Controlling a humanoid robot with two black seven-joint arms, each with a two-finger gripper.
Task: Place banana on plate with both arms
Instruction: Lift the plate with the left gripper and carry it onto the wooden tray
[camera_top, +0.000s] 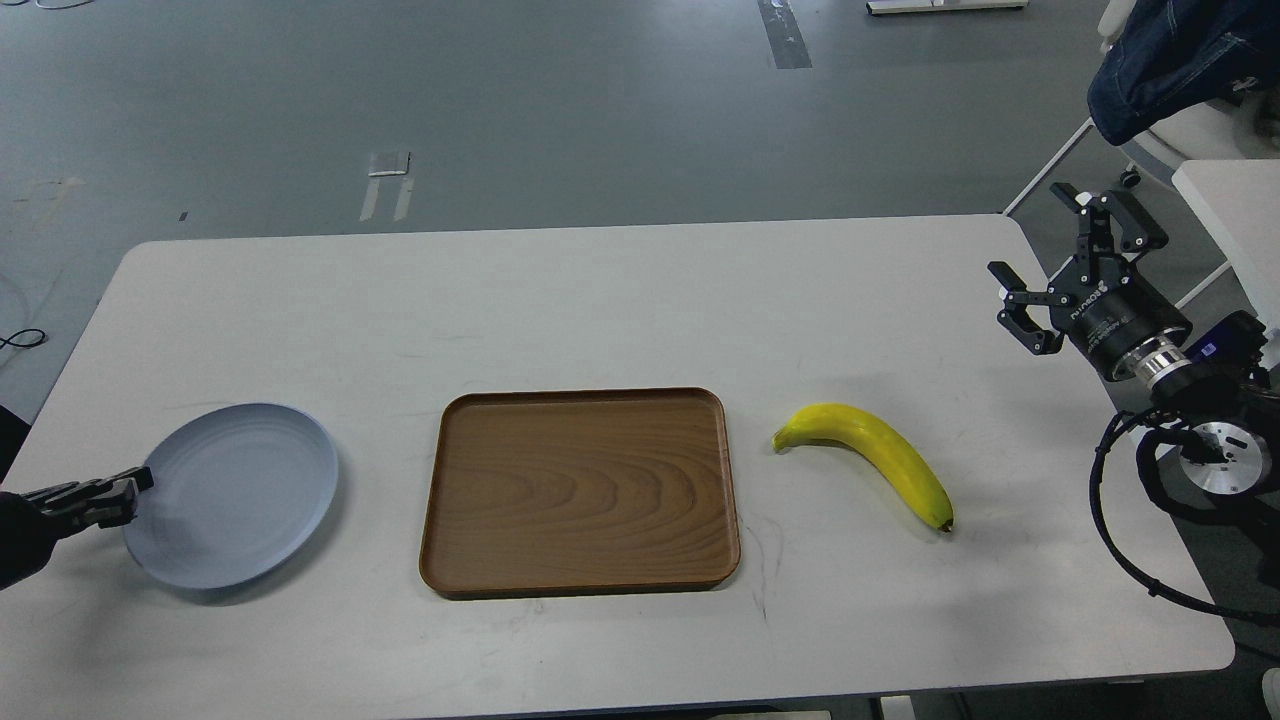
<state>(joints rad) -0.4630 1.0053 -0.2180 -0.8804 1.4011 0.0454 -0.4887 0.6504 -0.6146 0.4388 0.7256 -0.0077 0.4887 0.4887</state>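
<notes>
The banana (880, 455) lies on the white table (600, 300) to the right of the tray, stem end pointing left. The pale blue-grey plate (240, 495) is at the left of the table, slightly tilted, with a shadow under its near edge. My left gripper (132, 487) comes in from the left edge and is shut on the plate's left rim. My right gripper (1045, 240) is open and empty, raised over the table's right edge, well to the right of and beyond the banana.
A rectangular brown wooden tray (580, 490) lies in the middle, between plate and banana. A white chair with dark blue cloth (1180, 60) stands beyond the right edge. Black cables (1110, 520) hang by my right arm.
</notes>
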